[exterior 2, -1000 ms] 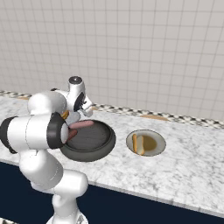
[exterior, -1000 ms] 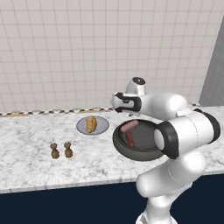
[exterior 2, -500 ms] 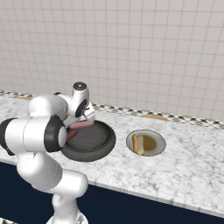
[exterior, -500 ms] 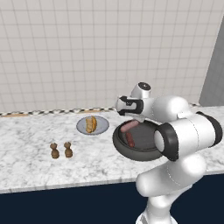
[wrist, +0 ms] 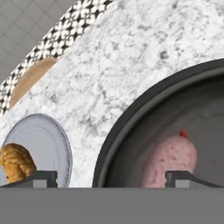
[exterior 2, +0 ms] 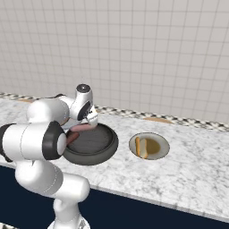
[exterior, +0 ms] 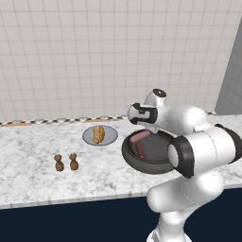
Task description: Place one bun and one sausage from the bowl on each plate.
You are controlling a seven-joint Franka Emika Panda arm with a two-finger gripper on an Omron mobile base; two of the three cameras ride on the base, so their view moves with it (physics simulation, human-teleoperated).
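The dark-grey bowl (exterior: 160, 163) holds a pinkish sausage (exterior: 140, 137) and a redder sausage (exterior: 141, 151). My gripper (exterior: 132, 115) hovers over the bowl's back left rim, open and holding nothing. In the hand view the fingertips (wrist: 42, 178) stand wide apart, with the pink sausage (wrist: 171, 158) and the bowl rim (wrist: 127, 131) below. A light-grey plate (exterior: 109, 137) left of the bowl carries a bun (exterior: 98, 134). In the right base view another plate (exterior 2: 159, 148), right of the bowl (exterior 2: 91, 145), also carries a bun (exterior 2: 142, 147). The arm hides part of the bowl.
Two little brown shakers (exterior: 66, 162) stand on the marble counter, front left of the plate. A tiled wall with a checkered strip (wrist: 70, 27) runs along the back. The counter's front edge is close below the bowl.
The hand has come down a little over the bowl's back rim. The bowl, plates and buns have not moved.
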